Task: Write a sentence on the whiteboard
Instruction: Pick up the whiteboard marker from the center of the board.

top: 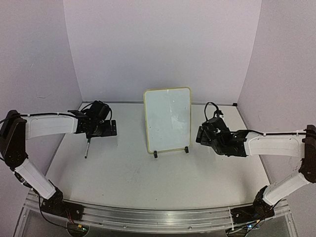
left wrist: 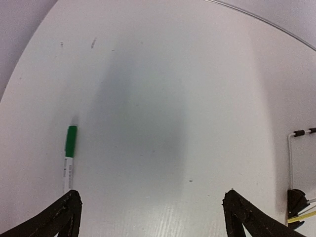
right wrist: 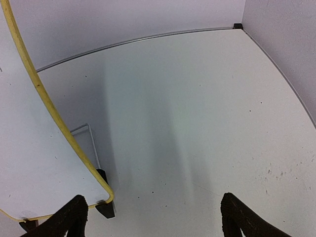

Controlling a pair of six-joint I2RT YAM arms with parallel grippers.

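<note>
Midway across the counter [top: 138, 173], the whiteboard [top: 168, 121] stands upright on its feet.
Left and right jaws both gape wide, holding nothing; a green marker [left wrist: 70, 148] lies near the left pair.

Whiteboard [top: 168, 118]: small white rectangle, rounded corners, thin pale-yellow frame; propped near-upright on two black feet [top: 156, 154] at mid-table [top: 123, 173]. Face apparently plain white, though faint marks are indistinct.
</note>
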